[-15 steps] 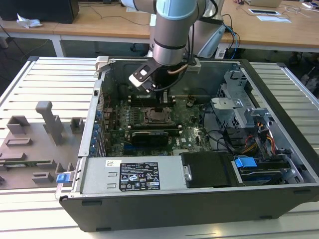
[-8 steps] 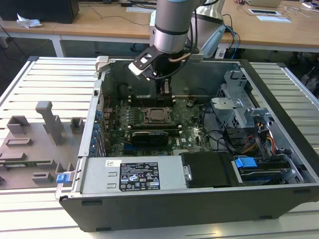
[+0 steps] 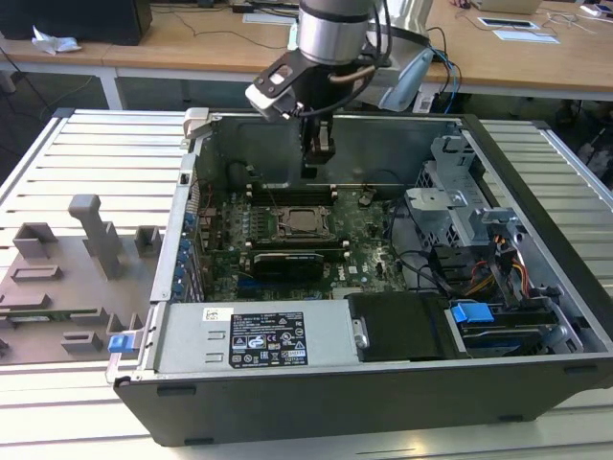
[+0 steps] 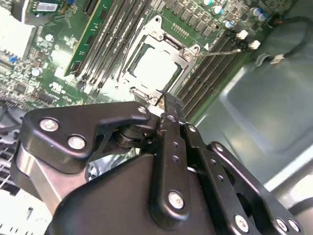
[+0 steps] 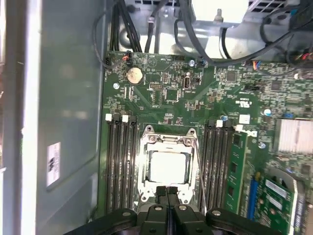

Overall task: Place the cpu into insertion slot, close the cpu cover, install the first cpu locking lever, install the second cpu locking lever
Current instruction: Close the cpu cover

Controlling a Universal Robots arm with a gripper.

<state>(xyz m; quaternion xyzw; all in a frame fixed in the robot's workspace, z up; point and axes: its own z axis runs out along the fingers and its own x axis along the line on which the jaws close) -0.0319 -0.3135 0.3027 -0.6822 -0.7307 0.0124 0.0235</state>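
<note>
Arm (image 3: 330,29) hangs vertically into the open case (image 3: 383,402), gripper (image 5: 167,193) pointing down at the motherboard (image 5: 161,88). Its fingers are pressed together with nothing between them, tips well above the cpu cover (image 5: 168,142). The cover lies flat over the cpu (image 5: 167,166), which is seated in the insertion slot (image 4: 131,61). A thin lever (image 5: 200,169) runs just beside the cover.

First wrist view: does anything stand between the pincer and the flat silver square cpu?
Nothing visible does. The black pincer is well above the thin grey metal cpu cover, whose window leaves the cpu bare.
</note>
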